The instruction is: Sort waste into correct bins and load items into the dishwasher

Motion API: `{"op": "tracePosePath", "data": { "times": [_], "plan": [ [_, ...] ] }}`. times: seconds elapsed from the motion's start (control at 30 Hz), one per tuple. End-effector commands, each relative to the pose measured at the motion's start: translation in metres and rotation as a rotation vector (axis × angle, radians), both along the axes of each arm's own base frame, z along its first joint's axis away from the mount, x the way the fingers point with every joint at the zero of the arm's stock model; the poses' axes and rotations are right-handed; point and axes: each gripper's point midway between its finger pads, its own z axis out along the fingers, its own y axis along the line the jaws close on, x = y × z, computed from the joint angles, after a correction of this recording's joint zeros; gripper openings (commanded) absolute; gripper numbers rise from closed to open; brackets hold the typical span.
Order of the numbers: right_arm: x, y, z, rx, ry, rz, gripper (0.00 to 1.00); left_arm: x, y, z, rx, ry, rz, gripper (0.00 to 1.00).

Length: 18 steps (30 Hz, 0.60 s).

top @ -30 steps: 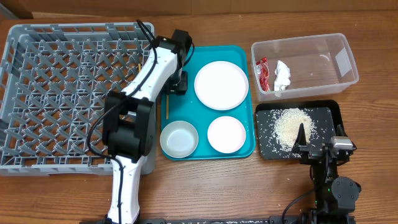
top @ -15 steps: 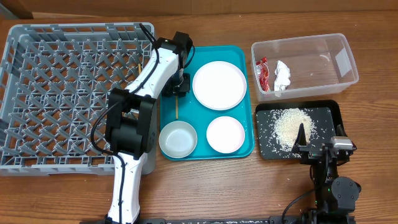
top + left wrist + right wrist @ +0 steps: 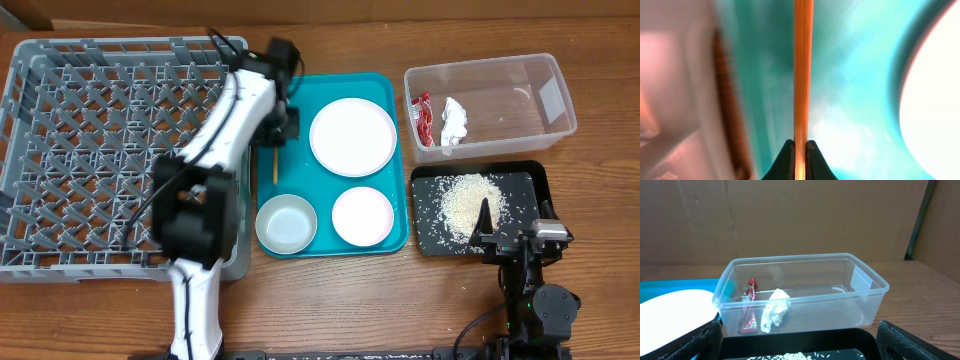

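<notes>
My left gripper (image 3: 800,150) is shut on a thin wooden chopstick (image 3: 802,75), which runs straight out from between the fingertips over the teal tray (image 3: 850,75). Overhead, the left gripper (image 3: 283,125) is at the tray's left edge, beside the grey dishwasher rack (image 3: 100,150), and the chopstick (image 3: 275,165) points toward the front. On the tray lie a large white plate (image 3: 354,136), a smaller plate (image 3: 363,214) and a pale bowl (image 3: 287,222). The clear tub (image 3: 490,100) holds the red wrapper (image 3: 422,118) and the white tissue (image 3: 455,120). My right gripper (image 3: 800,345) stands open over the black tray (image 3: 530,180).
Loose rice (image 3: 470,200) lies heaped in the black tray. The left arm's white links stretch from the front edge across the rack's right wall. A blurred brown strip (image 3: 727,100) lies along the tray's left rim. Bare wood table shows at the front.
My left gripper has shut on the chopstick, and the arm has swung a little toward the rack. The plates and bowl have shifted slightly left. The right arm has not moved.
</notes>
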Motion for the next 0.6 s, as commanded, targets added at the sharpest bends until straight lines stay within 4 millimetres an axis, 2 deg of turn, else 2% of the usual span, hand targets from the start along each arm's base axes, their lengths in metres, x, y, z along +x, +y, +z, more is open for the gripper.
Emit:
{"op": "tracePosePath", "data": {
  "times": [0.0, 0.1, 0.2, 0.3, 0.47, 0.57],
  "plan": [
    [0.0, 0.0, -0.002, -0.004, -0.004, -0.002, 1.0, 0.0, 0.018, 0.102, -0.054, -0.211, 0.053, 0.04],
    [0.0, 0.0, -0.002, -0.004, -0.004, -0.002, 1.0, -0.015, 0.04, 0.135, -0.002, -0.26, 0.057, 0.04],
    [0.0, 0.0, -0.002, -0.004, -0.004, -0.002, 1.0, -0.03, 0.056, 0.144, 0.065, -0.236, -0.044, 0.04],
    [0.0, 0.0, -0.002, -0.003, -0.004, -0.002, 1.0, -0.042, 0.061, 0.132, 0.09, -0.162, -0.08, 0.04],
    [0.0, 0.0, -0.002, -0.003, -0.004, -0.002, 1.0, -0.047, 0.063, 0.087, 0.108, -0.066, -0.074, 0.05],
    [0.0, 0.0, -0.002, -0.004, -0.004, -0.002, 1.0, -0.05, 0.077, 0.069, 0.171, -0.043, 0.064, 0.05]
  ]
}}
